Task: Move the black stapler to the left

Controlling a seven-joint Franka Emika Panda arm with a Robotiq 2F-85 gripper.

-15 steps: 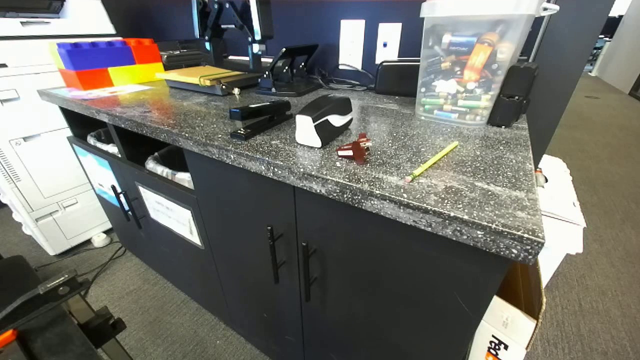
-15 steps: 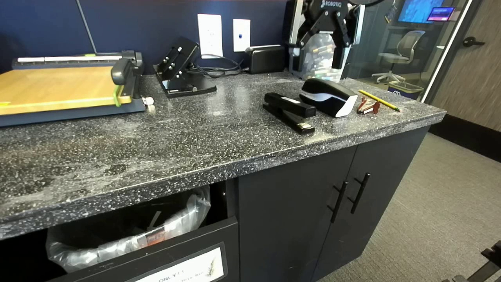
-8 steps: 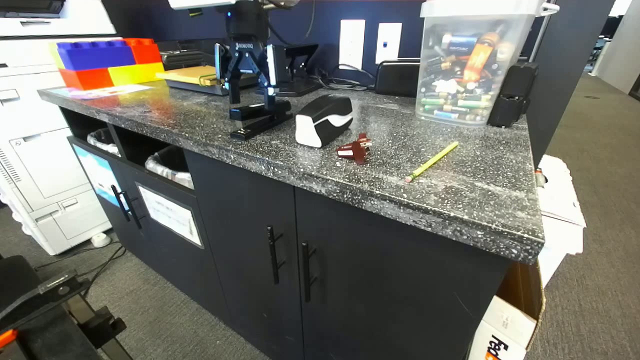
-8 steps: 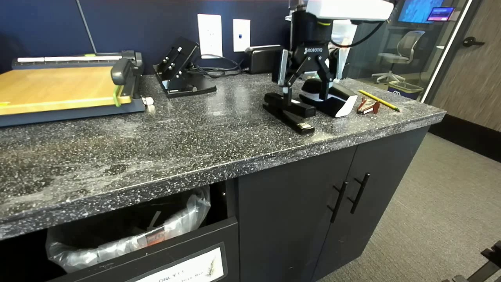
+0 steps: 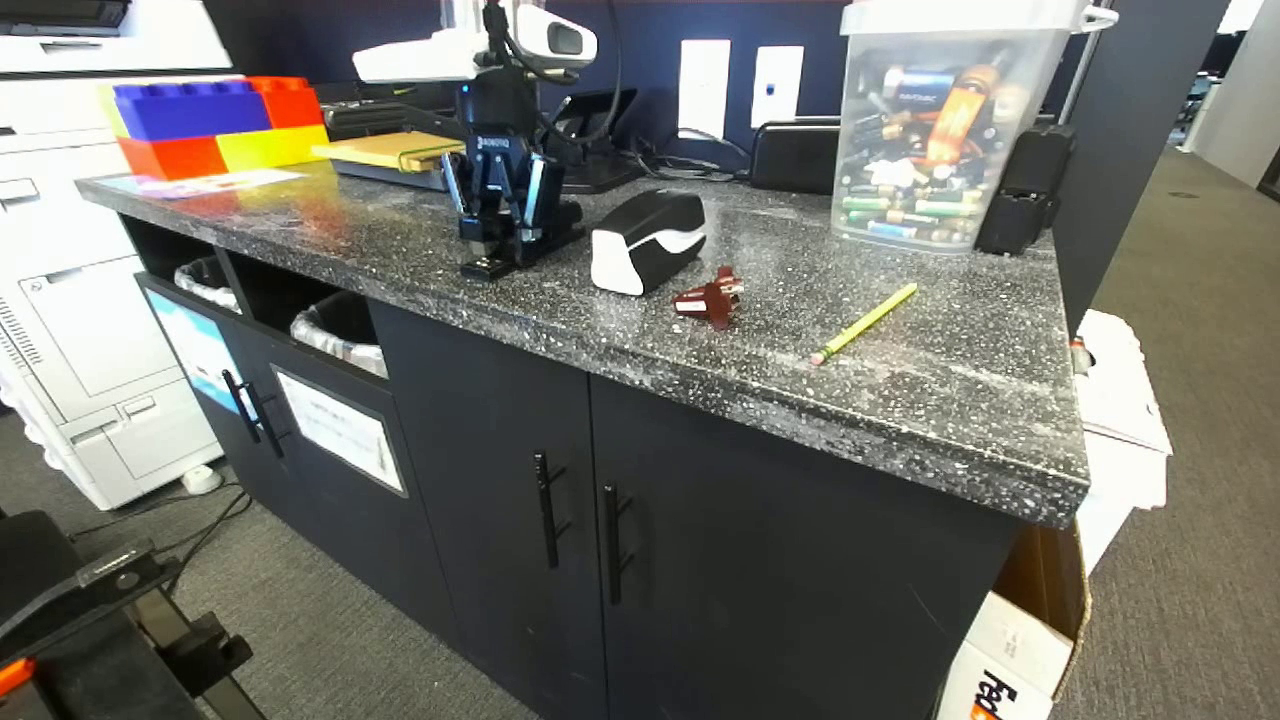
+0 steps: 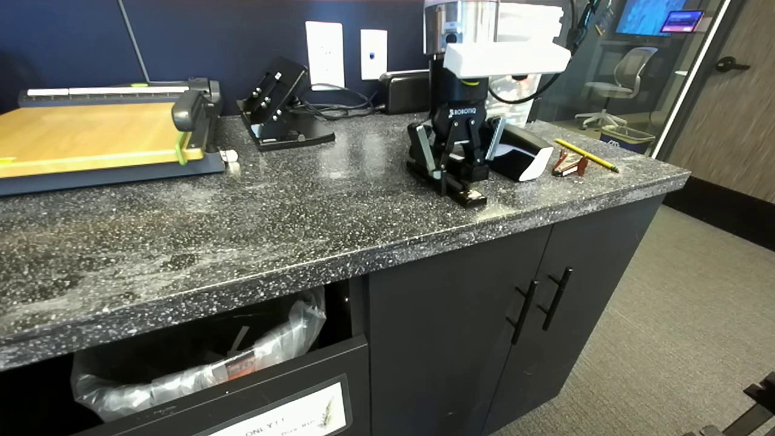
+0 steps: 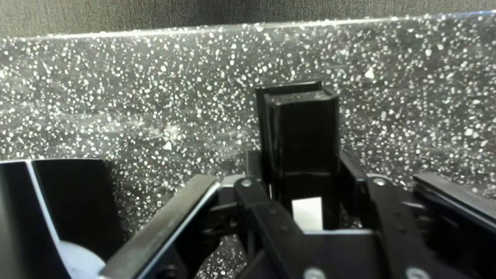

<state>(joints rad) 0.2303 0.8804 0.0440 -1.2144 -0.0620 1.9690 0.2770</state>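
Compared with half a second ago, the end effector [image 7: 299,166] sits lower and its fingers [image 7: 254,164] stand closer together; the black stapler [image 7: 304,131] lies in the same spot. The end effector is grasping the black stapler by its two long sides, with no gap visible in the wrist view; the stapler's front end pokes out past the fingers.

For bearings, take the rounded black-and-white device [image 5: 648,243] on the speckled counter [image 6: 254,206]. The black stapler rests just to its left in both exterior views, not touching it; a red staple remover [image 5: 712,298] lies just to its right, and a paper cutter [image 6: 103,136] sits well to its left.

The grasp looks all but made, and the carry leftward, away from the device, seems next. A firm squeeze should come first, ideally catching base as well as top arm, since a hinged base held only from above could sag. A slight, level lift, then a smooth move and flat set-down, should serve best.
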